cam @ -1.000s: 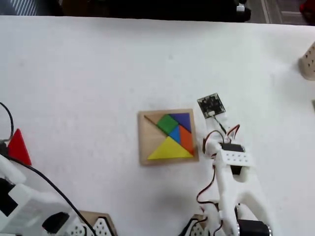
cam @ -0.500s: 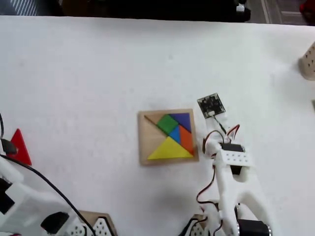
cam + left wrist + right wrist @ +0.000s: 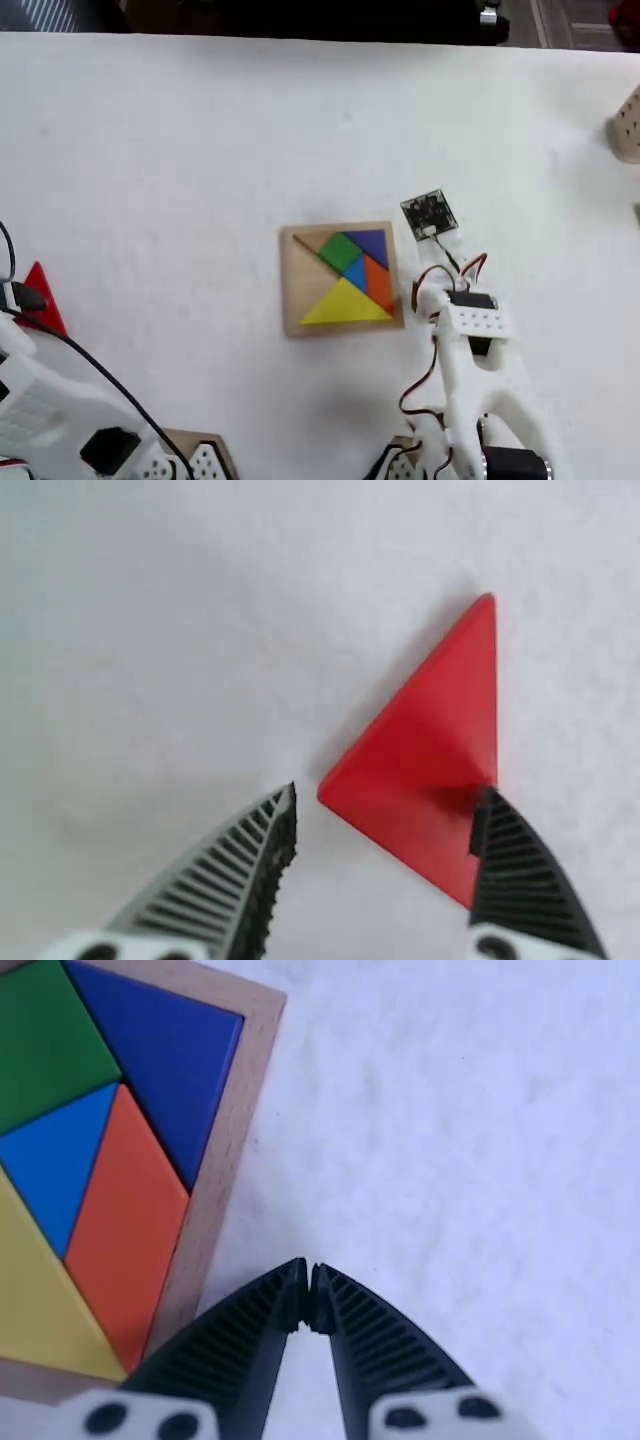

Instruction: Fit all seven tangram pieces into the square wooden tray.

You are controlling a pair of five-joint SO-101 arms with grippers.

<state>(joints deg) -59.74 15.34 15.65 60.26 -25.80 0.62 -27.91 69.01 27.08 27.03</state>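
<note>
From above, the red triangle [image 3: 48, 315] lay beneath the left arm's wrist, well apart from the tray [image 3: 300, 285]. The right arm stood bent forward beside that tray.

In the left wrist view, the left gripper [image 3: 388, 798] was spread wide, straddling one corner of the triangle, with one fingertip touching its edge. The piece was probably thin, light, stiff and smooth. It would be best pinched across two edges near its middle, since a corner grip might let it slip.

In the right wrist view, the right gripper [image 3: 306, 1278] was clenched on nothing, just beside the tray's rim.
</note>
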